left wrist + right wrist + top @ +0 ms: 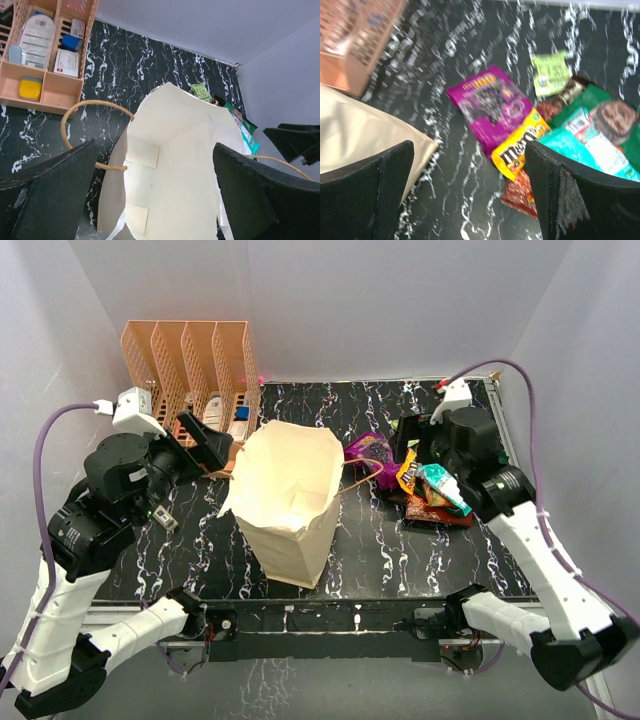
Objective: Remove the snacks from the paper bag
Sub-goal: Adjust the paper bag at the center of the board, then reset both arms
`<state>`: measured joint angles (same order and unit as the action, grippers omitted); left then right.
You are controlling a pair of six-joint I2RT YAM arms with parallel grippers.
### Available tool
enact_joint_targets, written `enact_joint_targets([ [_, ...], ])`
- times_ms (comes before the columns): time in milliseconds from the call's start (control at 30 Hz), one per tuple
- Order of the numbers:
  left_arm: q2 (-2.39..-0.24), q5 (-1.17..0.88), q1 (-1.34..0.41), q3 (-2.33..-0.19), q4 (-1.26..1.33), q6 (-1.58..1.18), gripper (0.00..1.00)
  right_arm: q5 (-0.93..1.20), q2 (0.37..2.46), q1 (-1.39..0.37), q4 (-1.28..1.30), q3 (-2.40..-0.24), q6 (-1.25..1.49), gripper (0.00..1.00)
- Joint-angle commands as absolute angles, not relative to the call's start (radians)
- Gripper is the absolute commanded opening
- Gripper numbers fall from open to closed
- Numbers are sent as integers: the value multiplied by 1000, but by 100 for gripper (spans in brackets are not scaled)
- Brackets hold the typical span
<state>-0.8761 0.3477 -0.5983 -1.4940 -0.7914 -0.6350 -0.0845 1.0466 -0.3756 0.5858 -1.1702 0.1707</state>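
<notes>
The paper bag (pixel 285 502) stands upright and open in the middle of the table. In the left wrist view its mouth (pixel 180 165) shows bare inner walls and part of the bare bottom. My left gripper (pixel 213 445) is open and empty by the bag's left rim and cord handle (pixel 95 129). The snacks lie in a pile (pixel 428 490) right of the bag: a purple packet (pixel 492 105), yellow M&M's (pixel 520 145), a red one (pixel 522 192), teal (pixel 580 150) and green ones (pixel 600 110). My right gripper (pixel 408 435) hovers open and empty over them (pixel 470 145).
An orange slotted rack (pixel 190 370) with small white and blue items stands at the back left, close to the left gripper. It also shows in the left wrist view (pixel 45 50). White walls close in the table on three sides.
</notes>
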Motion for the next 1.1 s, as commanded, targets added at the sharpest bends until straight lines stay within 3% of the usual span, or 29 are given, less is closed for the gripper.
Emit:
enact_joint_targets([
  [0,-887,390,-598,-1597,-822,-550,98,33,945,-377,445,-1200,179,98],
  [167,-916,400,-598,-1708,-805,-476,98,-25,947,-377,487,-1353,232,98],
  [500,-939,327,-597,-1878,-670,-281,98,53,929,-377,541,-1761,218,98],
  [1067,-877,320,-597,-1793,-627,-317,98,-5,899,-377,594,-1810,227,98],
])
